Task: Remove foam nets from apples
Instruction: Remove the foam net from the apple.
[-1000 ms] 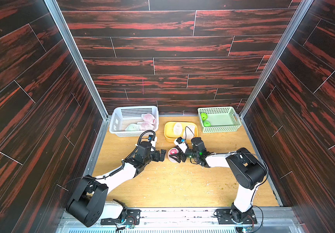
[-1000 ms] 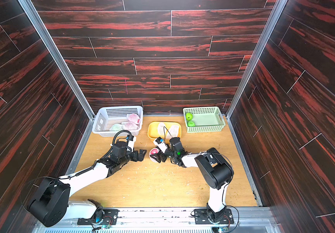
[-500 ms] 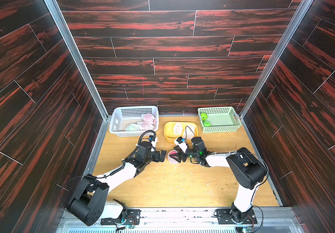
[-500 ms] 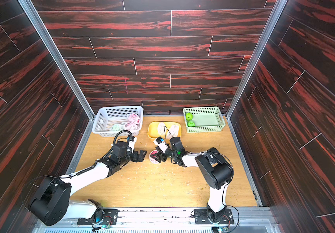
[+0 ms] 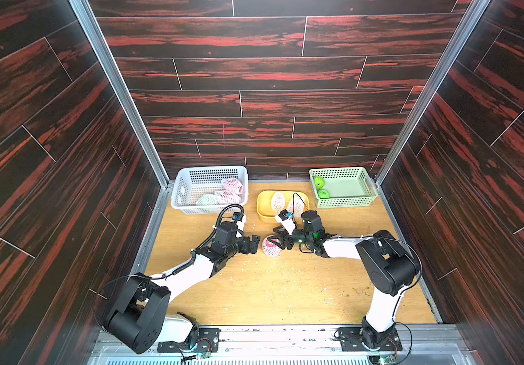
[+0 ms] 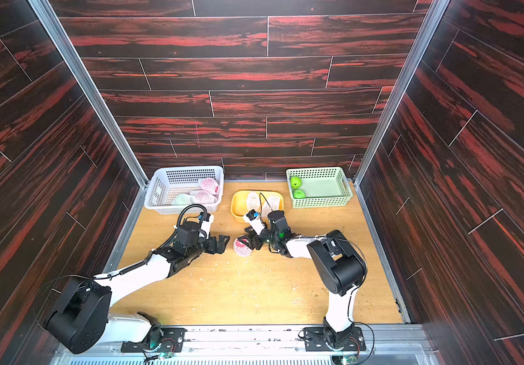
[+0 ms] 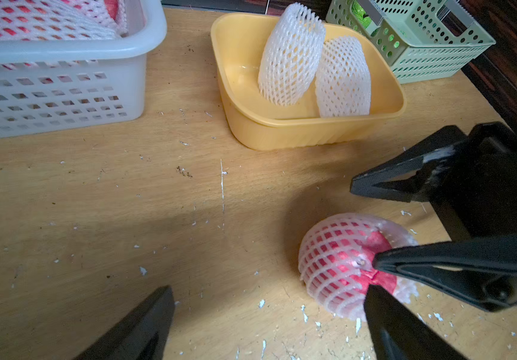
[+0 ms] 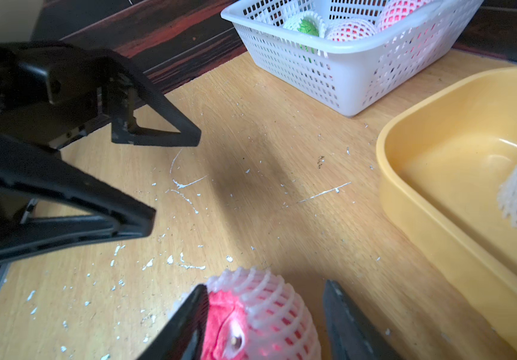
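A red apple in a white foam net [image 5: 270,247] [image 6: 242,247] lies on its side on the wooden table, its bare end showing. My right gripper [image 5: 278,241] [image 8: 265,288] straddles the netted apple [image 8: 269,314]. One finger touches the bare red end and the other stands a little off the mesh, so the gripper is open. My left gripper [image 5: 256,244] [image 7: 269,291] is wide open just left of the netted apple [image 7: 338,265], holding nothing. One of its fingers is close beside the net.
At the back left, a white basket [image 5: 191,202] holds two netted red apples [image 5: 233,185] and a netted green one [image 5: 207,199]. A yellow tub [image 5: 262,211] holds two empty nets [image 5: 278,200]. A green basket [image 5: 368,196] holds two bare green apples [image 5: 319,181]. White foam crumbs litter the table.
My right gripper's jaws have narrowed around the netted apple. Both arms and the apple have stayed about where they were.
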### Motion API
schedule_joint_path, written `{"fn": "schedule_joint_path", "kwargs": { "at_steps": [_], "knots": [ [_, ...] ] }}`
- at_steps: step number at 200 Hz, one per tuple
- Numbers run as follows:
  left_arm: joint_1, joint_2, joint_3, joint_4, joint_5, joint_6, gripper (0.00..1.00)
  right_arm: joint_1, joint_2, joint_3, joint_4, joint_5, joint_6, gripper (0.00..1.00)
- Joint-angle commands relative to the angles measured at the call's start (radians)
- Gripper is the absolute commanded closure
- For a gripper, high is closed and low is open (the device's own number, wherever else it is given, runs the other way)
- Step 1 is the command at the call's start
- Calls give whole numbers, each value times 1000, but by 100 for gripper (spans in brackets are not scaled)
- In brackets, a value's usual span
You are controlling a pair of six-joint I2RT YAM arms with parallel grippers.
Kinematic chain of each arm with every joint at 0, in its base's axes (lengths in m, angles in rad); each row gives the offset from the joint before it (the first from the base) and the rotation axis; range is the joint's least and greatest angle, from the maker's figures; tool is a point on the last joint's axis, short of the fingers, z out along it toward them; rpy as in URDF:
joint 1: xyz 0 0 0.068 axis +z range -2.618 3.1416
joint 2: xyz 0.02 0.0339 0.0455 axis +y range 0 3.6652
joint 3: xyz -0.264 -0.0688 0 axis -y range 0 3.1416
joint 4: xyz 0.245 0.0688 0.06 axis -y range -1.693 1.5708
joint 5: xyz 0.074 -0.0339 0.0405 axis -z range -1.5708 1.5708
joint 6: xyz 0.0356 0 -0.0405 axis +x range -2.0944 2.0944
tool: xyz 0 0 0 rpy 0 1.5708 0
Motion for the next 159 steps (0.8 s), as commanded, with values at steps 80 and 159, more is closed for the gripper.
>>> {"fn": "schedule_joint_path", "kwargs": {
  "at_steps": [80,159],
  "knots": [
    [4,-17,-3,9,-11,3,0,1,73,44,-54,-32,-3,39],
    [4,-23,-10,11,-19,3,0,-1,66,52,-65,-48,-2,67]
  ]
}}
